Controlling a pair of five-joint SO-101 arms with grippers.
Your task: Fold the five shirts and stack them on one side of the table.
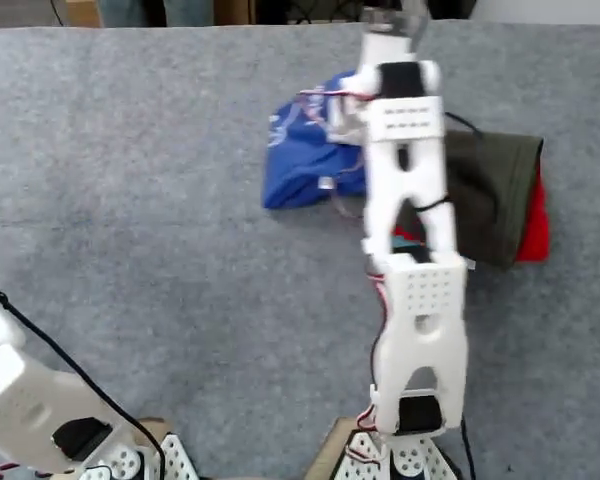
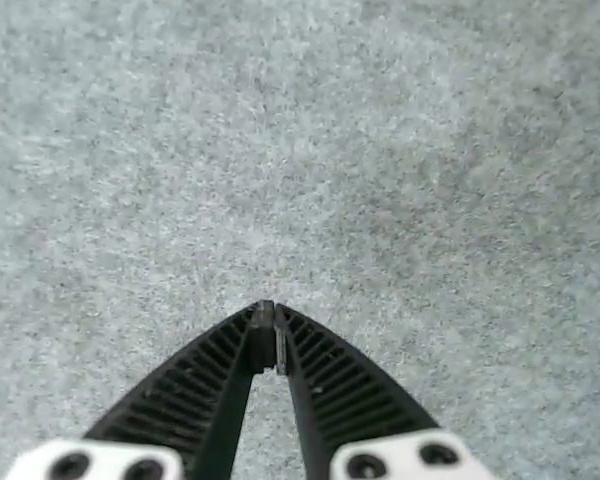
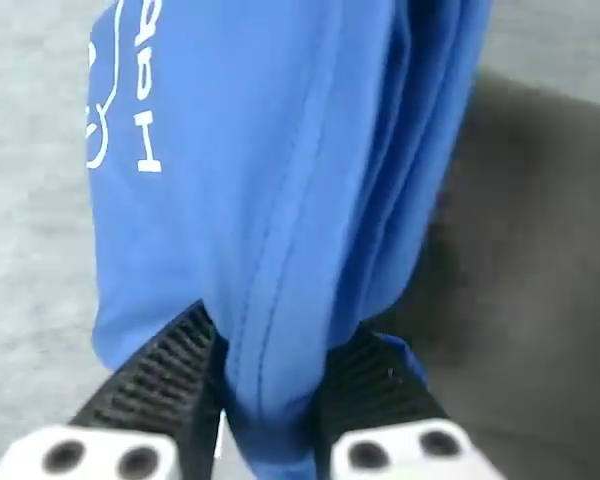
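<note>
A blue shirt (image 1: 305,150) with white print lies bunched at the table's far middle, partly lifted. My right gripper (image 3: 265,385) is shut on a fold of the blue shirt (image 3: 280,180), which hangs from its fingers. The right arm (image 1: 410,230) stretches from the front edge out over the pile. Beside the blue shirt, a dark olive shirt (image 1: 495,195) lies folded on top of a red shirt (image 1: 535,225). My left gripper (image 2: 270,335) is shut with nothing in it, above bare grey cloth; its arm (image 1: 40,400) sits at the front left corner.
The grey table cover (image 1: 130,200) spreads wide and bare on the left and in the middle. The stack of folded shirts sits on the right side. The arm bases stand at the front edge.
</note>
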